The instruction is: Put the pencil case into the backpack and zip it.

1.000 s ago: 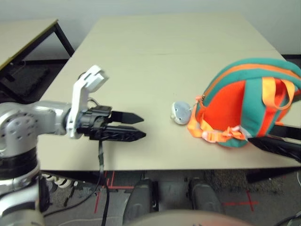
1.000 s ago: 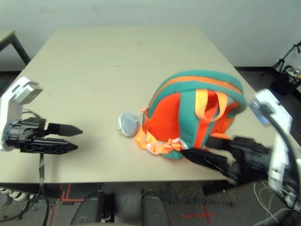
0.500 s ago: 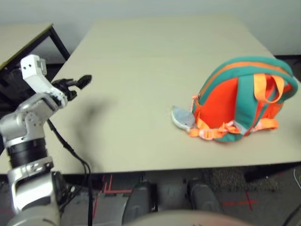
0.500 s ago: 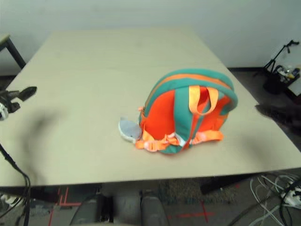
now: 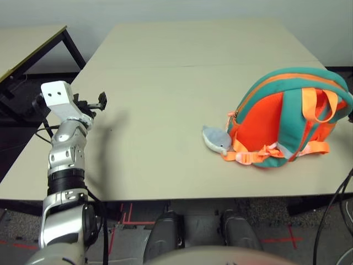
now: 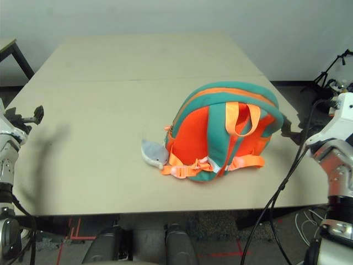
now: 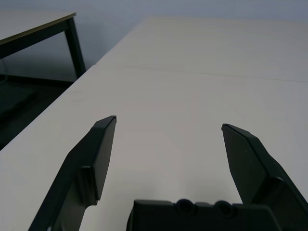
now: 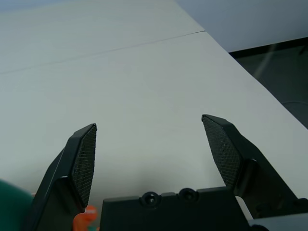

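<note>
Backpack [image 6: 223,132] stands between the claws, left claw [image 7: 168,130] and right claw [image 8: 150,126] both spread wide, empty.

Beige table [image 5: 165,66]; backpack [image 5: 287,118] upright near front right, grey charm [image 5: 215,139] lying beside it.

The backpack [image 5: 287,118] is soft cloth, teal and bright orange, matt, with woven orange webbing straps [image 5: 312,105]. Its grey charm [image 5: 216,138] looks like smooth plush fabric. The desk [image 5: 182,72] has a pale beige laminate top, smooth and matt, with a thin seam across it. The left hand [image 7: 168,144] has matt black plastic fingers; the right hand [image 8: 150,147] carries pads [image 8: 85,161] with a fine cross-hatched texture. The forearm [image 5: 65,160] is brushed silvery metal.
</note>
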